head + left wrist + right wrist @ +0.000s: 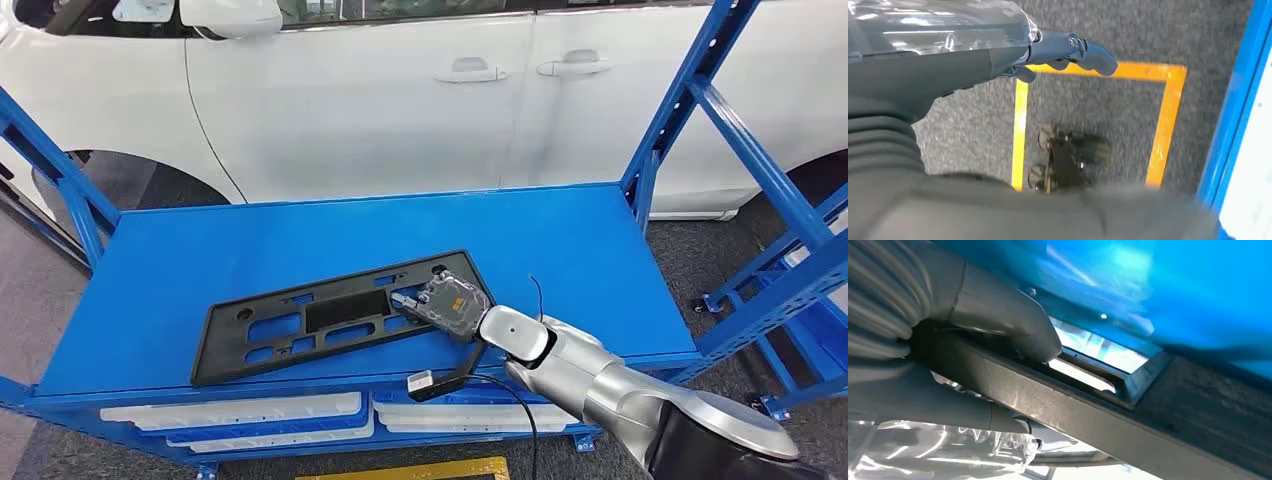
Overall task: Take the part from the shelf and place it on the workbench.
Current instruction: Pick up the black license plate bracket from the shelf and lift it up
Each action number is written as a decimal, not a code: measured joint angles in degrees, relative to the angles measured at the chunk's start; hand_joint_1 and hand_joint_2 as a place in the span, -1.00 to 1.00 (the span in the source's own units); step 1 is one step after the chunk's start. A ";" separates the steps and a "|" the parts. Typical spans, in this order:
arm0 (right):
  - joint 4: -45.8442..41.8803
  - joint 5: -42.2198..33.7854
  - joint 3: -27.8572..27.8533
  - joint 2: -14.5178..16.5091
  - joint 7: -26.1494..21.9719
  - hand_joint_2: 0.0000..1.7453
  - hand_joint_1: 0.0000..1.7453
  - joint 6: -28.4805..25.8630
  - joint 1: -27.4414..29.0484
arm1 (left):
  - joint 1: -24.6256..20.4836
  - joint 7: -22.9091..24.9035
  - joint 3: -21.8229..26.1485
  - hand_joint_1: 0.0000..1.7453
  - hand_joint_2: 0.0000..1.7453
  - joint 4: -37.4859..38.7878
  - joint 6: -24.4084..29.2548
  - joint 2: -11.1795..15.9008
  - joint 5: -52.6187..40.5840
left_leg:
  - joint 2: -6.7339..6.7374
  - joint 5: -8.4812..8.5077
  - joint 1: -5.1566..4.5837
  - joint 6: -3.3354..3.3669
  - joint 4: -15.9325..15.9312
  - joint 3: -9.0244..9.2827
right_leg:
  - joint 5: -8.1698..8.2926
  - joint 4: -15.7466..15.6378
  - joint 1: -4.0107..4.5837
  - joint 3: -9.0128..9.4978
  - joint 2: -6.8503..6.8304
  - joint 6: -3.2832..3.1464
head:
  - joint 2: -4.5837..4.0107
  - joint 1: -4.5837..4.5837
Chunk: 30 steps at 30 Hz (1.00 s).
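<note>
A long black plastic frame with cut-outs, the part (330, 320), is held tilted up off the blue shelf top (300, 230), near its front edge. My right hand (455, 305) grips the part's right end. Up close in the right wrist view, the grey thumb (1013, 325) is beneath the part's rim (1088, 415) while the fingers lie on top of it. My left hand (1068, 50) hangs at my side above the grey floor, fingers stretched out, holding nothing.
A white car (400, 90) stands right behind the shelf. Blue uprights (680, 110) and slanted braces flank the shelf on both sides. White parts (240, 412) lie on the level below. My right wrist's camera, with its black cable, sticks out over the front edge. Yellow tape (1020, 130) marks the floor.
</note>
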 joint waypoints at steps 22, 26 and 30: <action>-22.24 -40.82 -22.14 -4.37 -25.39 1.00 1.00 7.79 9.41 | 0.82 -2.67 2.75 -1.00 1.00 0.00 1.00 0.13 3.10 | -0.45 0.35 0.55 2.20 -0.16 -0.47 | -7.52 17.37 -0.27 -8.83 1.68 1.98 | 0.00 0.01; -35.15 -64.38 -31.01 -3.87 -31.13 1.00 1.00 25.95 13.87 | 1.12 -7.36 4.37 -1.00 1.00 0.01 -1.84 0.17 4.18 | -0.34 -0.93 0.38 1.78 0.97 -0.02 | -0.05 6.37 0.05 -4.95 0.42 1.34 | 0.00 0.01; -46.55 -77.44 -37.37 -3.72 -31.67 1.00 1.00 39.64 17.80 | 1.66 -9.60 4.81 -1.00 1.00 0.04 -0.24 0.28 3.19 | 0.82 -1.78 0.08 0.69 1.36 0.03 | 0.79 1.55 0.48 -3.13 0.29 0.40 | 0.00 -0.03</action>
